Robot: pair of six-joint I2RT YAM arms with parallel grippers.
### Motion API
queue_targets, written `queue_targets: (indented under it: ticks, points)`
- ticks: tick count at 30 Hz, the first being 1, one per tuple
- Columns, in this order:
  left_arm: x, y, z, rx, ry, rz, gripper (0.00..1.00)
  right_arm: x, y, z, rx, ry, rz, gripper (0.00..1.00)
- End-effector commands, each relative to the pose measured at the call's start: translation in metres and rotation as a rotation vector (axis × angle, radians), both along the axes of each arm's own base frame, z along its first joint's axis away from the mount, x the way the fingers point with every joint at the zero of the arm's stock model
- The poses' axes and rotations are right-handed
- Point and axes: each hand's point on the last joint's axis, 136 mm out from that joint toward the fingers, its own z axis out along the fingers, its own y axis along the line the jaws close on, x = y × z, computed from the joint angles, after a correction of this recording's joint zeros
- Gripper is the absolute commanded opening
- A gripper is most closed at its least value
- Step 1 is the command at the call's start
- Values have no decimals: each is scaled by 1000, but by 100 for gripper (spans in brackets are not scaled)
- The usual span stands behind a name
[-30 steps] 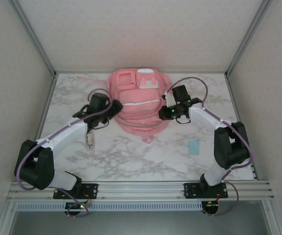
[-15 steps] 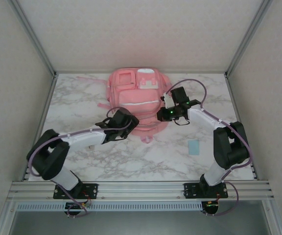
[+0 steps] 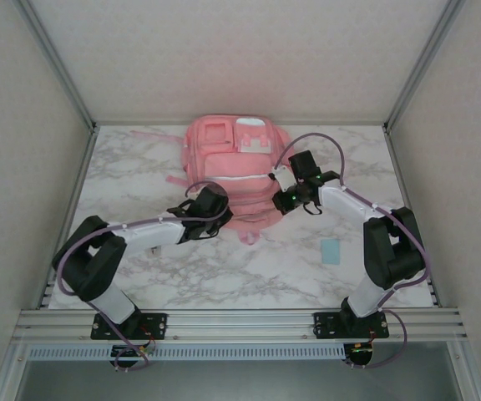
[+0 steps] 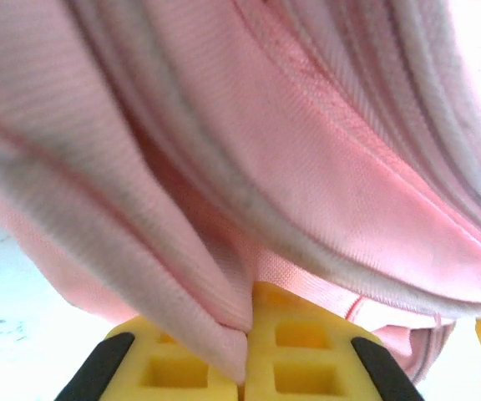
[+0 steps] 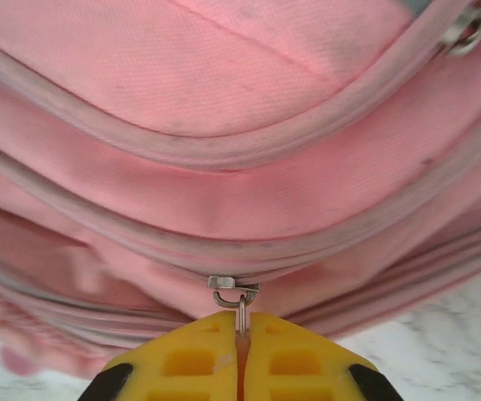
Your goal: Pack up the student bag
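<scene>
The student bag (image 3: 228,163), a large pink backpack with white-trimmed pockets, lies flat at the back middle of the marble table (image 3: 224,267). My left gripper (image 3: 214,207) sits at the bag's near left edge. In the left wrist view its yellow fingers (image 4: 178,368) are shut on a fold of the bag's pink fabric (image 4: 224,322). My right gripper (image 3: 285,195) is at the bag's right side. In the right wrist view it (image 5: 240,334) is shut on the metal zipper pull (image 5: 240,316), which hangs from the slider (image 5: 233,286) on a zip line.
A small light blue card (image 3: 331,251) lies on the table to the right, near my right arm's elbow. Metal frame posts (image 3: 57,63) and walls close in the left, right and back sides. A pink strap (image 3: 153,134) trails out behind the bag at the left.
My left arm swung in from the bag's left side to its near left edge, and its gripper closed on the fabric. The right gripper's fingers shifted slightly right and toward the front with the zipper pull.
</scene>
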Motion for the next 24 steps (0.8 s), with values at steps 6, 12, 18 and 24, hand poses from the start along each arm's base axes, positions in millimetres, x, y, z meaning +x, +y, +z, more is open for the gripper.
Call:
queue_targets:
  ticks: [6,12,18,24]
  points:
    - [-30,49,-1,151,55,-51,0,72,-68,9,-224,-100,24,0]
    - [-39,55,-1,153,72,-78,0,135,-67,25,-178,-264,41,0]
    - [-49,57,1,144,80,-98,0,190,-72,15,-199,-294,-30,0]
    - [-51,58,3,136,71,-107,0,202,-55,26,-77,-352,-58,0]
